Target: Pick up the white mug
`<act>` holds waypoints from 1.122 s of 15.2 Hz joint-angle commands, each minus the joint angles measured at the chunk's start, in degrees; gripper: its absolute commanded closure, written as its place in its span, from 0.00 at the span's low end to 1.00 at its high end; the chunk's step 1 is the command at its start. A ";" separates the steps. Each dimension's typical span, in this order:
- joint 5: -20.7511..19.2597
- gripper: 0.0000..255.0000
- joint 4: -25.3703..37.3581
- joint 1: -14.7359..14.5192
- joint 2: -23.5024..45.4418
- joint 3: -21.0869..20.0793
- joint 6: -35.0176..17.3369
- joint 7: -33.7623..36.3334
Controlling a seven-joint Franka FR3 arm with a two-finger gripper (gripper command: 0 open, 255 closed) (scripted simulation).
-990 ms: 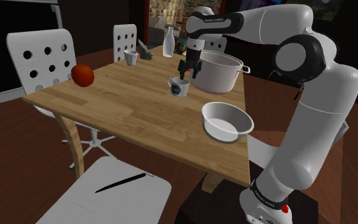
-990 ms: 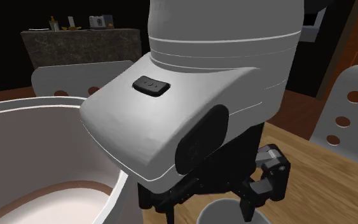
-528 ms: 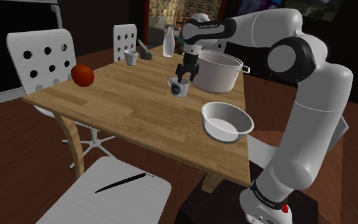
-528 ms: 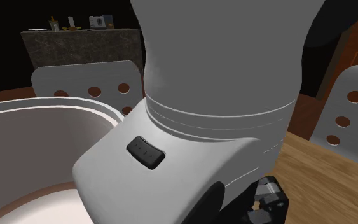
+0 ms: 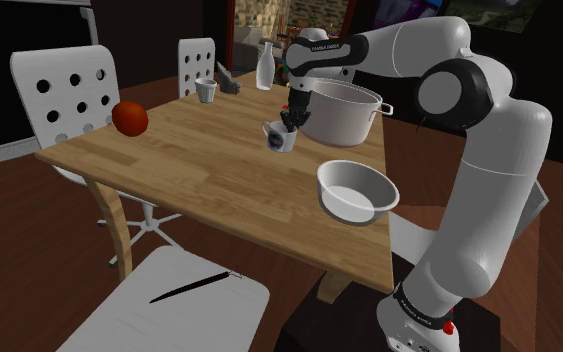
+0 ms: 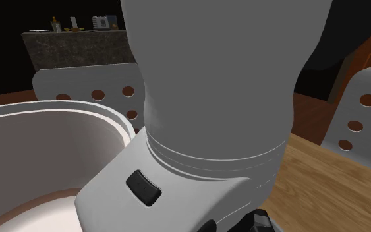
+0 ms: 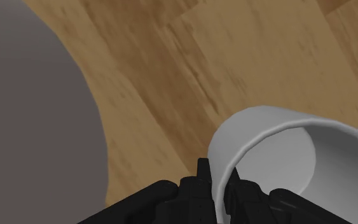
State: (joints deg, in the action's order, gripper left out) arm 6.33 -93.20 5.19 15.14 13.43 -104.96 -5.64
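Observation:
The white mug [image 5: 280,139] with a dark print stands upright on the wooden table [image 5: 199,165], close beside a large white pot [image 5: 341,112]. My black gripper [image 5: 290,122] comes down onto the mug's rim on the side facing the pot. In the wrist view the gripper [image 7: 217,179] is shut on the mug [image 7: 269,130]: its two fingers clasp the wall, one inside and one outside. The pot's grey side [image 7: 31,121] lies right next to the fingers.
A white bowl [image 5: 356,190] sits near the table's front edge. A red apple [image 5: 129,118], a small cup [image 5: 206,90] and a white bottle [image 5: 264,67] stand farther off. White chairs [image 5: 69,90] ring the table. The pot's rim [image 6: 52,112] is in the second exterior view.
The gripper has dropped onto the mug's rim and closed on its wall. The mug stands where it was.

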 commanded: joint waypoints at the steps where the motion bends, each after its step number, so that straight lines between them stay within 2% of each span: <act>1: 0.00 1.00 -0.01 0.00 0.04 0.00 0.00 0.02; 5: -0.04 1.00 -0.51 0.16 -0.21 0.12 -0.24 -0.28; 17: -0.29 1.00 8.24 0.44 -0.58 0.28 8.85 0.27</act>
State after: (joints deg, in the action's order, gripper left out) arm 6.08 -85.87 5.56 14.49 13.65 -96.80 -5.45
